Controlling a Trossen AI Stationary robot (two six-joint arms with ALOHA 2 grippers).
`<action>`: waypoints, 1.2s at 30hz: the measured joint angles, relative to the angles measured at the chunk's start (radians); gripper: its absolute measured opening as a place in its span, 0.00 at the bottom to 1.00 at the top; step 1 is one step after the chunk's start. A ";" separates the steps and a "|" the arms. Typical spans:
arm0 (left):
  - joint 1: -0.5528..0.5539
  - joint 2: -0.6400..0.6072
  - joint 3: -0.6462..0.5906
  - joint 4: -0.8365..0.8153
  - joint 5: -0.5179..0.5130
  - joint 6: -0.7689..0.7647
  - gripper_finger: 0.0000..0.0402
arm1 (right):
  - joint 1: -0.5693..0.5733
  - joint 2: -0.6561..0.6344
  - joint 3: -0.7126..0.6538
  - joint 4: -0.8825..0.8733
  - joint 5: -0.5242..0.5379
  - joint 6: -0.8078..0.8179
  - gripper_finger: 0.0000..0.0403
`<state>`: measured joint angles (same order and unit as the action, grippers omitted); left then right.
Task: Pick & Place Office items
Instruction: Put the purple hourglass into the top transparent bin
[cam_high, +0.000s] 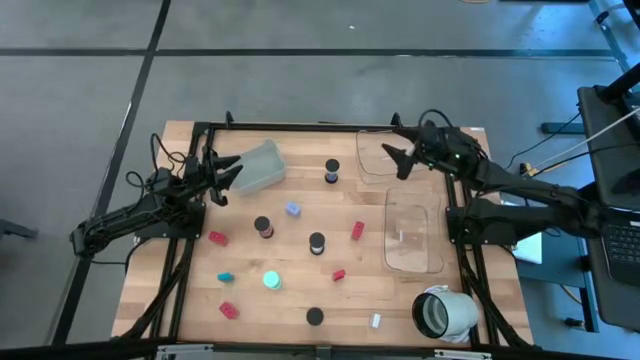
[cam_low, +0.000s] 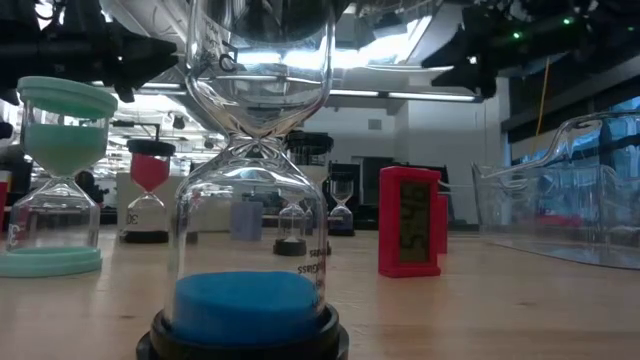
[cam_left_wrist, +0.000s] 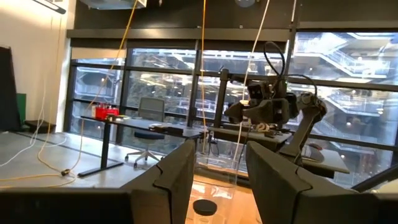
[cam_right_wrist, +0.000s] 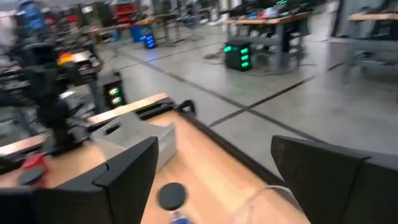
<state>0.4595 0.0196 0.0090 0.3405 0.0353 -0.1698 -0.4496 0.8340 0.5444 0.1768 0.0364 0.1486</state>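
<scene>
Black-capped timer (cam_high: 332, 172) is sitting just left of the clear tray (cam_high: 385, 160), nearest the right gripper (cam_high: 396, 152), fingers spread wide. Left gripper (cam_high: 222, 178), only part open, is waiting by the grey tray (cam_high: 258, 166).

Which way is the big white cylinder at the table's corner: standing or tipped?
Tipped. The white cylinder lies on its side, its dark open mouth showing sideways in the high view.

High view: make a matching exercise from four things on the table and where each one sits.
Things:
1. grey tray
2. white hollow cylinder
3. lavender cube
4. white bit

Places:
A. table's lower right corner in the picture
B. around mid-table
C. beside the left gripper
D. lower edge, just right of a black cap

Pairs: 1-C, 2-A, 3-B, 4-D
</scene>
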 joint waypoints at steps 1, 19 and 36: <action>0.000 0.000 0.000 0.000 0.001 0.000 0.35 | 0.000 0.017 0.015 0.000 -0.023 0.000 0.78; 0.000 0.000 0.000 -0.045 0.056 -0.036 0.35 | 0.031 0.334 0.187 0.016 -0.399 0.022 0.83; 0.000 0.000 0.000 -0.055 -0.014 0.068 0.35 | 0.065 0.684 0.346 0.017 -0.392 -0.320 0.85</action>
<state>0.4595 0.0196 0.0090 0.2859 0.0210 -0.1015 -0.3843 1.5179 0.8903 0.1937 -0.3560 -0.1715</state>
